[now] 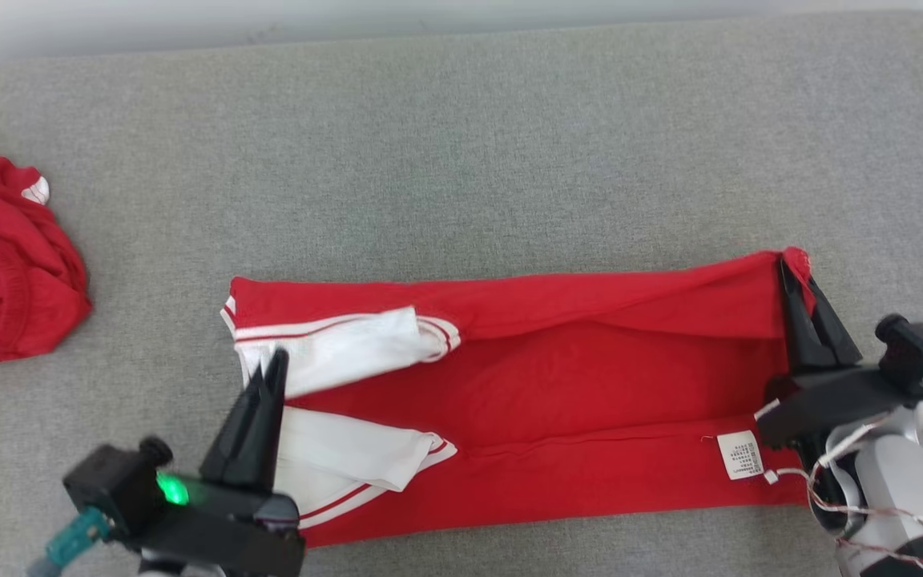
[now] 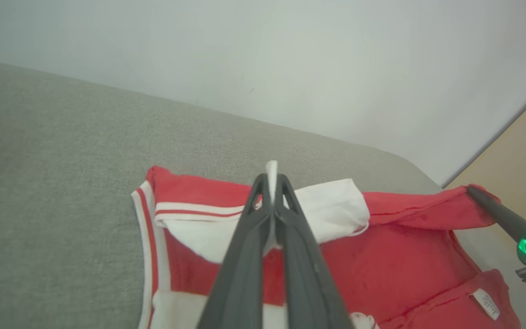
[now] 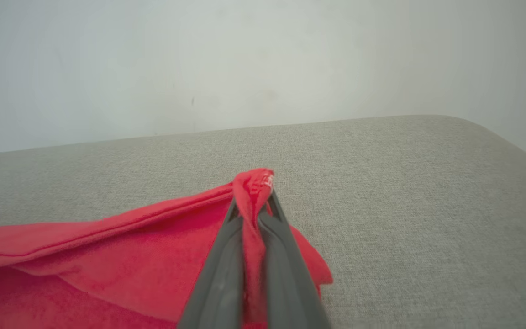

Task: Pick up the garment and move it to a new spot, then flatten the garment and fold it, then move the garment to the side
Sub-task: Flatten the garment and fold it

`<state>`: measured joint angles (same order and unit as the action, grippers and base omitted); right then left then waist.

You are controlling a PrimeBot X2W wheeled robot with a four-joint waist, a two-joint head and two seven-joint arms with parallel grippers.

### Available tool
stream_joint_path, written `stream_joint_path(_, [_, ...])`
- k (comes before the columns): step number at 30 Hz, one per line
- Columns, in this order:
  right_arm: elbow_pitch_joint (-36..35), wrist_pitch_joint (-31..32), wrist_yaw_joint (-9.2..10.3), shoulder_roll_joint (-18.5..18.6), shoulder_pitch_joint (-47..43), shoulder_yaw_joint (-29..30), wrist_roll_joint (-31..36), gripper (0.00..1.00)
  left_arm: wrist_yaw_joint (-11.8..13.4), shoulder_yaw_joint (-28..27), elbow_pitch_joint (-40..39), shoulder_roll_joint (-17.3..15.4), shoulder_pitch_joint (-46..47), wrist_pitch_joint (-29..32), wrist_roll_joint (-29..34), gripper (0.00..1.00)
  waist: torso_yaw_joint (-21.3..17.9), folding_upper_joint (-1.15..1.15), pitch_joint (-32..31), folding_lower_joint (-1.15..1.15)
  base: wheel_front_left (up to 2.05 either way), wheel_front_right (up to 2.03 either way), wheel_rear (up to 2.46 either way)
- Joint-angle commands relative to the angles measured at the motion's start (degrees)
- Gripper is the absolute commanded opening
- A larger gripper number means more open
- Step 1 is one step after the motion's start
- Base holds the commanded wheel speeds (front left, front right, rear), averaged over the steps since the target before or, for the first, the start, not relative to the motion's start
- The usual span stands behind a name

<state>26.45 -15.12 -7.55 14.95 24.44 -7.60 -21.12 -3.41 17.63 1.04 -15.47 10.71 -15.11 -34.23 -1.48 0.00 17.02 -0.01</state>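
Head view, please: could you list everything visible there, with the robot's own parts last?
garment: one, red with white sleeves, spread across the middle of the view
label: one, white, on the garment's near right corner
crumpled garment: one, red and white, far left of the view
cushion: one, grey, under everything
wall: one, pale, behind the cushion
left gripper: one, dark, shut on the garment's white sleeve end
right gripper: one, dark, shut on the garment's red end

Garment (image 1: 574, 385) red, sleeves (image 1: 349, 353) white, red-striped; heap (image 1: 5, 280) apparently red-white.
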Motion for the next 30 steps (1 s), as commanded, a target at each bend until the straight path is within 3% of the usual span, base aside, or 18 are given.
stream_joint_path(1, [-0.8,0.0,0.14,-0.2,-1.6,0.6,0.2,1.0,-0.5,-0.5,0.6,0.7,-1.6,0.0,0.9,0.0,0.2,0.0,-0.5,0.01,0.0,0.0,0.0])
stream_joint_path(3, [-2.0,0.0,0.14,-0.6,-3.3,1.2,0.3,1.0,-1.0,-1.6,1.5,1.8,-3.3,0.0,1.6,0.0,0.3,0.0,-0.9,0.01,0.0,0.0,0.0])
stream_joint_path(4, [-2.7,0.0,0.14,-0.8,-4.0,1.8,0.1,1.0,-1.1,-2.3,2.0,2.3,-4.0,0.0,1.9,0.11,0.3,0.0,-1.1,0.01,0.0,0.0,0.0])
stream_joint_path(5, [-3.3,0.0,0.14,-0.9,-4.7,2.2,0.0,1.0,-1.3,-3.1,2.4,2.8,-4.6,0.0,2.4,0.4,0.3,0.0,-1.3,0.01,0.0,0.0,0.0])
stream_joint_path(6, [-4.0,0.0,0.14,-1.2,-5.6,2.8,-0.1,1.0,-1.5,-3.8,2.8,3.4,-5.0,0.0,3.1,0.92,0.5,0.0,-1.6,0.01,0.0,0.0,0.0])
stream_joint_path(7, [-4.7,0.0,0.14,-1.4,-6.5,3.1,-0.2,1.0,-1.7,-4.4,3.3,4.1,-5.7,0.0,3.6,1.0,0.5,0.0,-1.8,0.01,0.0,0.0,0.0])
stream_joint_path(14, [-7.5,0.0,0.14,-1.8,-11.3,4.8,-1.1,1.0,-2.7,-10.5,3.6,8.4,-7.8,0.0,8.2,1.0,0.7,0.0,-3.3,0.01,0.0,0.0,0.0])
stream_joint_path(22, [-0.3,0.0,0.14,-1.4,-11.6,4.8,-2.3,1.0,-2.8,-20.5,-2.3,11.9,-9.5,0.0,20.0,1.0,1.6,0.0,-4.3,0.01,0.0,0.0,0.0])
stream_joint_path(30, [7.1,0.0,0.14,-1.2,-10.3,4.2,-3.4,1.0,-2.2,-24.4,-4.4,12.6,-10.1,0.0,26.0,1.0,2.5,0.0,-4.4,0.01,0.0,0.0,0.0])
